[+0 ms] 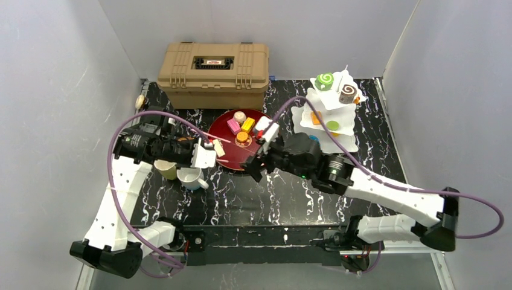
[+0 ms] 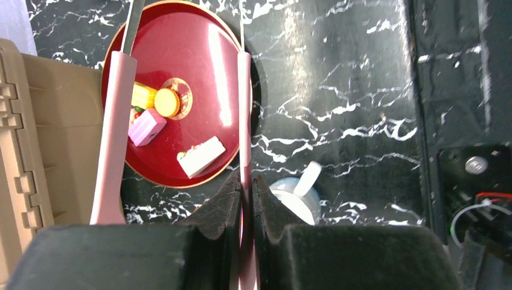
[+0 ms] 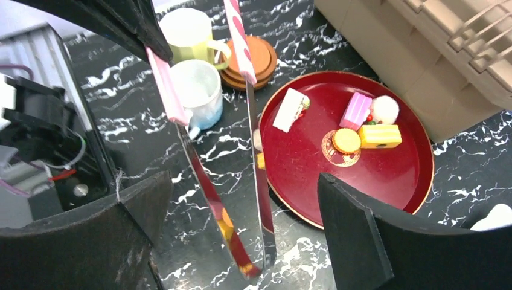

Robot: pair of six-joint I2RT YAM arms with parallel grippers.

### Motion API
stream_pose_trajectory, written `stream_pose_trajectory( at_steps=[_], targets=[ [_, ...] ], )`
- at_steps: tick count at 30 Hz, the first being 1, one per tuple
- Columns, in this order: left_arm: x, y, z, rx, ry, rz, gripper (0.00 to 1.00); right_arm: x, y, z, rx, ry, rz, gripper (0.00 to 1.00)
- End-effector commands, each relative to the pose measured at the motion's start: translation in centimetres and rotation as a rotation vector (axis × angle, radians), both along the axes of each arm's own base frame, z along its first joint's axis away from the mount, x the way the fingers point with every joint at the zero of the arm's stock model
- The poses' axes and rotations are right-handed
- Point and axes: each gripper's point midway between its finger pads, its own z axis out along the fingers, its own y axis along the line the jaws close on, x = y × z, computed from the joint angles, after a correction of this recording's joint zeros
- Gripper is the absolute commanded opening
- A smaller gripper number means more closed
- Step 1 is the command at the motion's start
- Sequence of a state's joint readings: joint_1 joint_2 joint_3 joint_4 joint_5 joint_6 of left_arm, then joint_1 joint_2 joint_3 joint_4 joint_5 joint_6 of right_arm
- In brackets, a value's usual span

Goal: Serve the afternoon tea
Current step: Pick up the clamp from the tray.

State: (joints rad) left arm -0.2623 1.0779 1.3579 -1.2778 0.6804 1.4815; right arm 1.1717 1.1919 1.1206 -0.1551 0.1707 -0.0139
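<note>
Left gripper (image 2: pixel 247 181): jaws together, clamped on one pink-handled arm of the metal tongs (image 2: pixel 112 139); the other arm stands free.

Right gripper (image 3: pixel 241 181): fingers wide apart, holding nothing. The tongs' metal tips lie between them and appear to touch neither.

Red tray (image 3: pixel 302 175), mid-table in front of the tan toolbox (image 1: pixel 212 72), holds 5 pastries:
- 1 white cake slice (image 3: pixel 290 109), set apart near the rim
- 1 pink block (image 3: pixel 356 110)
- 1 white puff (image 3: pixel 384 110)
- 1 orange round piece (image 3: pixel 346 141)
- 1 yellow block (image 3: pixel 379 136)

The last four are clustered together.

Mugs: 2, side by side on the black marbled table (image 1: pixel 272 193), left of the tray.
- pale yellow mug (image 3: pixel 190 33)
- white mug (image 3: pixel 196 90), nearer the tray

Brown coasters (image 3: pixel 259 57): one stack beside the yellow mug (number in the stack cannot be told).

White tiered stand (image 1: pixel 341 142), far right:
- 2 swirl rolls up top, green swirl roll (image 1: pixel 325 80) and brown swirl roll (image 1: pixel 346 93)
- smaller orange and green pieces lower down, too small to count reliably
</note>
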Motion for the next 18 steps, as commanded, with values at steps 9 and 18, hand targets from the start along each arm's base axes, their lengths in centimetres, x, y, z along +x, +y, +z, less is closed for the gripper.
stream_pose_trajectory(
  at_steps=[9, 18],
  targets=[
    [-5.4, -3.7, 6.7, -0.320, 0.212, 0.007, 0.00, -3.5, -4.6, 7.5, 0.527, -0.093, 0.160, 0.98],
    [-7.5, -4.9, 9.5, -0.450, 0.354, 0.017, 0.00, -4.2, -3.0, 9.2, 0.680, -0.183, 0.263, 0.98]
  ],
)
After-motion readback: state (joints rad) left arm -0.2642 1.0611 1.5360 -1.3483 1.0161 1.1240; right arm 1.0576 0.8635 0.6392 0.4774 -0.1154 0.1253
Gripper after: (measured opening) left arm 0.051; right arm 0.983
